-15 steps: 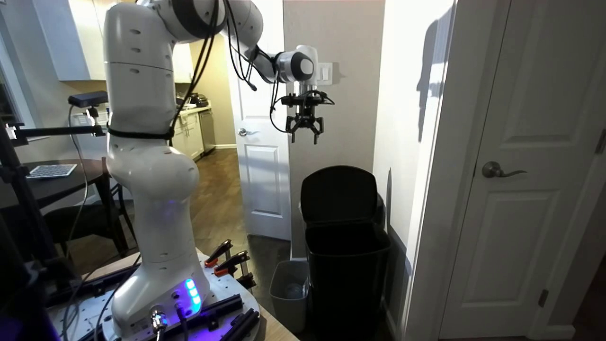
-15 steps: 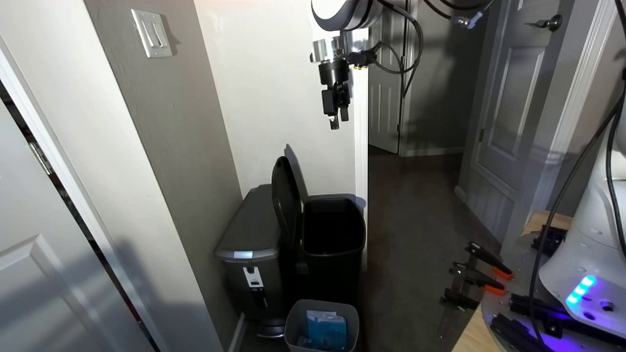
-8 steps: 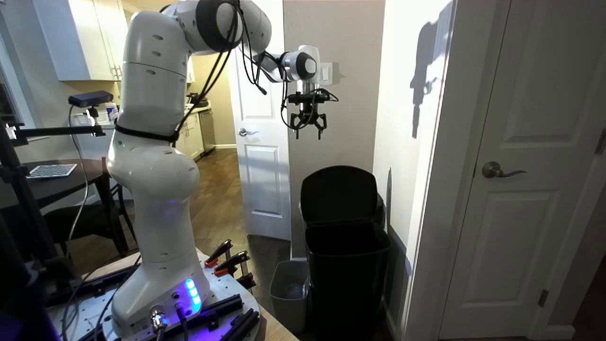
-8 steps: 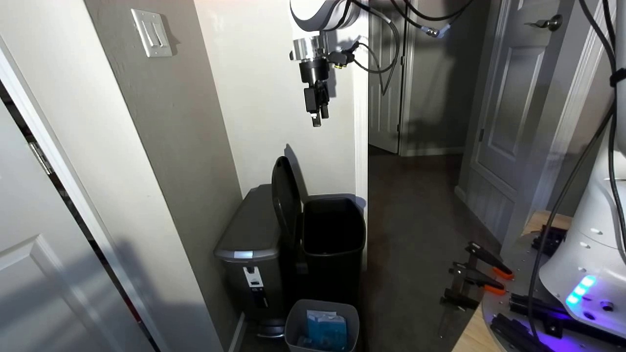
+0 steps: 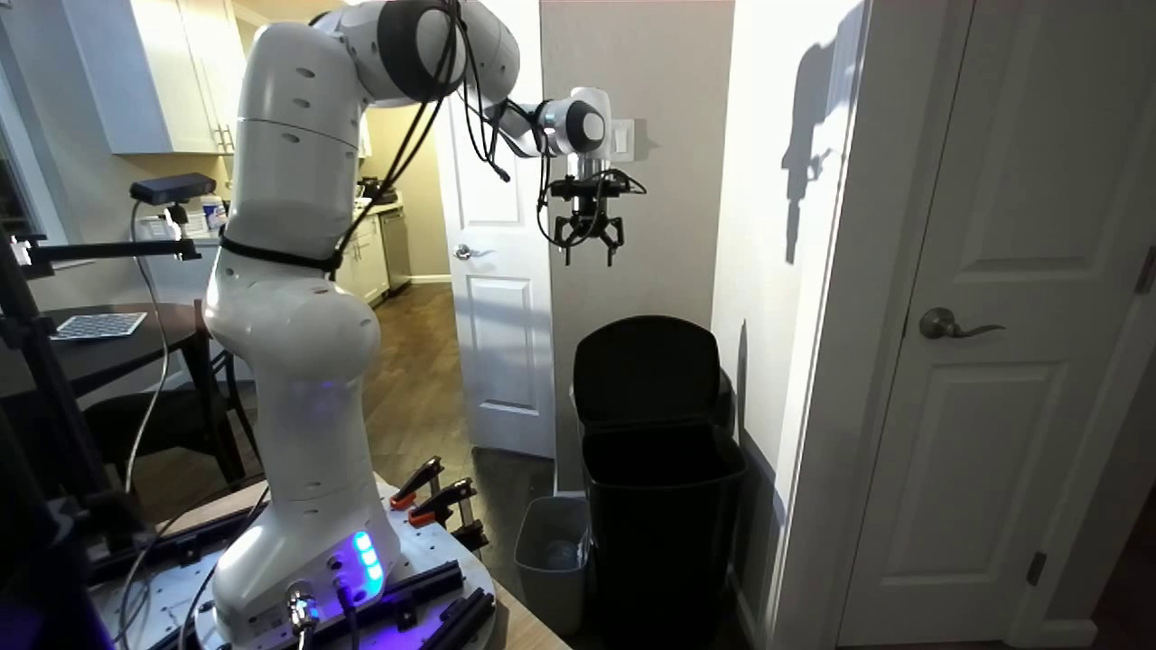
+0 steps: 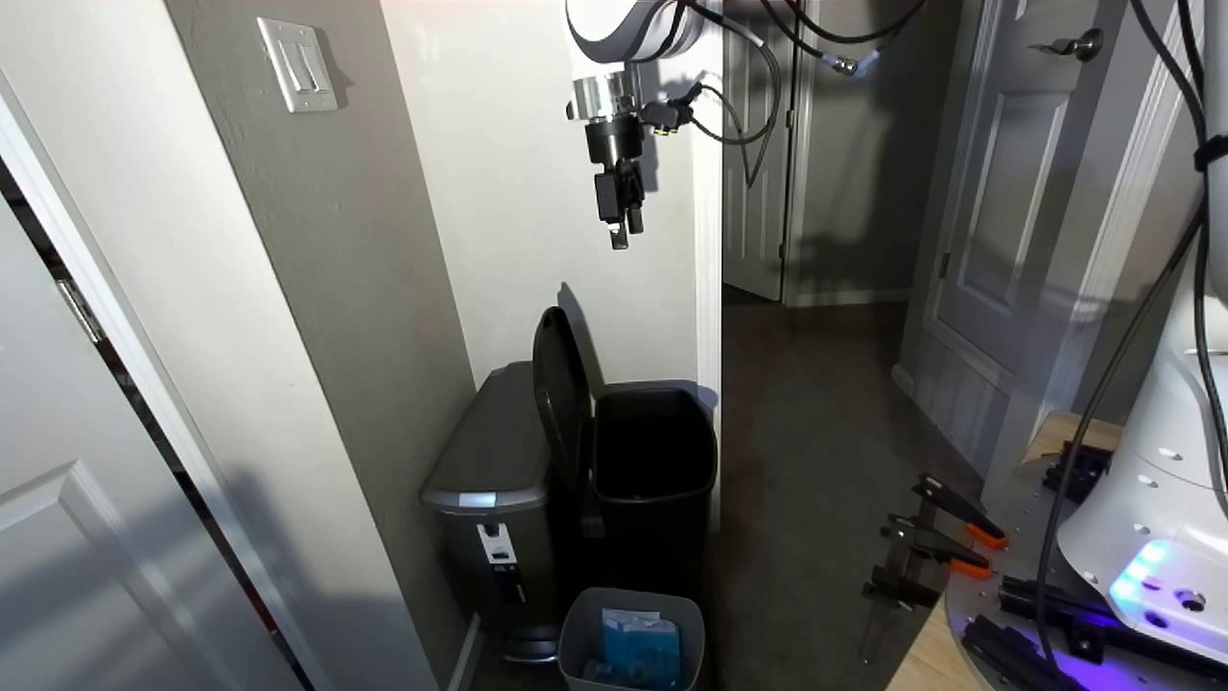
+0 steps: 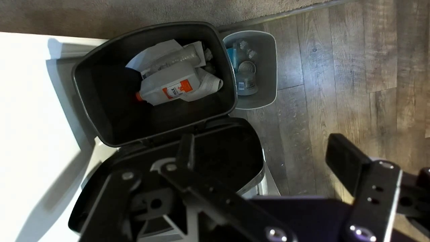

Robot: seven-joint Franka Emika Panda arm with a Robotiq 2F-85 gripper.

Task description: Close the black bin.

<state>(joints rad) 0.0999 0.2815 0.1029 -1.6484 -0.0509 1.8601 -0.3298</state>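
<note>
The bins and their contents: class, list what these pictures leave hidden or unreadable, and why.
Foot of the black bin: behind the small gray bin in an exterior view.
Whatever lies under the milk jug: covered by it, wrist view.
Any finer print on the jug's label: too small, wrist view.
Any print on the blue package: too small, in an exterior view.

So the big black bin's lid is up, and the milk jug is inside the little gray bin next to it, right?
Almost! The milk jug isn't in the little gray bin: the wrist view shows it lying inside the big black bin. The rest is right: the lid is up, and the little gray bin is next to the black one.
</note>
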